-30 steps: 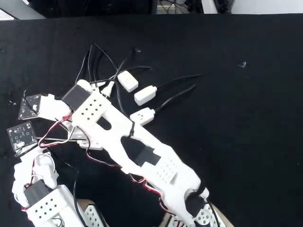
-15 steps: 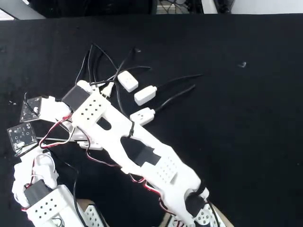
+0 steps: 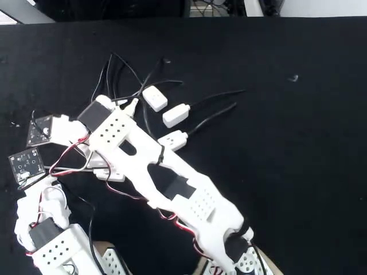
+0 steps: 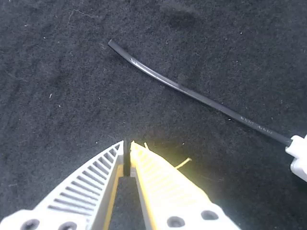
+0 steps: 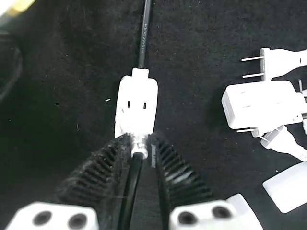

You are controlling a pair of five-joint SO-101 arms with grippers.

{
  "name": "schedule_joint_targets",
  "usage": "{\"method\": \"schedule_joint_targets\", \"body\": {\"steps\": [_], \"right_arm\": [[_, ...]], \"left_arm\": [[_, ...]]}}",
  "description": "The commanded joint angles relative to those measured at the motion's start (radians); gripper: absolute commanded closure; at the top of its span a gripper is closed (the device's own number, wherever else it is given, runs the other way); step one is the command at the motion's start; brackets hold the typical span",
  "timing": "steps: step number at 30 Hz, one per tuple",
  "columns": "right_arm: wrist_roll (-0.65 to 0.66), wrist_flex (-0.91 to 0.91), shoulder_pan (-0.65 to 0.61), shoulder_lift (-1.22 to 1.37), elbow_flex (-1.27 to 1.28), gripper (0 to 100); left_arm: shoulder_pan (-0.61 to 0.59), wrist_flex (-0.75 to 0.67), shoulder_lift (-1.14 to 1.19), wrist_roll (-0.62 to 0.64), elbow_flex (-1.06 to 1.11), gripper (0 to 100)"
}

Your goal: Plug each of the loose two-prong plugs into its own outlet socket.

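Note:
My right gripper (image 5: 138, 142) is shut on a white plug (image 5: 139, 143) whose black cord (image 5: 130, 184) runs back between the dark fingers. The plug's front end touches a white outlet socket (image 5: 137, 106) with two slots on top. A loose two-prong plug (image 5: 280, 60) lies beside another socket (image 5: 261, 108), and one more plug (image 5: 285, 143) lies close by. In the high view the right arm (image 3: 149, 166) stretches across the left half of the mat, next to three sockets (image 3: 176, 114). My left gripper (image 4: 127, 144) is shut on nothing, low over bare mat.
A black cord (image 4: 192, 93) crosses the mat ahead of the left gripper and ends in a white piece (image 4: 300, 158). Several black cords (image 3: 123, 77) tangle beyond the sockets. The left arm (image 3: 46, 232) sits at the near left corner. The mat's right half (image 3: 287, 160) lies bare.
The right arm's wrist has crept slightly to the right. The left arm and the loose sockets have kept still.

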Motion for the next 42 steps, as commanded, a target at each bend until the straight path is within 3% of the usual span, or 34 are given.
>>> {"method": "schedule_joint_targets", "body": {"steps": [1, 32, 42], "right_arm": [[0.008, 0.008, 0.020, -0.019, -0.022, 98.8], [0.002, 0.012, -0.003, 0.054, -0.097, 98.8], [0.005, 0.009, -0.014, 0.088, -0.104, 98.8]], "left_arm": [[-0.010, 0.005, -0.012, -0.006, 0.019, 97], [-0.012, 0.031, -0.020, -0.012, 0.019, 97], [-0.067, 0.023, -0.020, -0.008, 0.019, 97]]}}
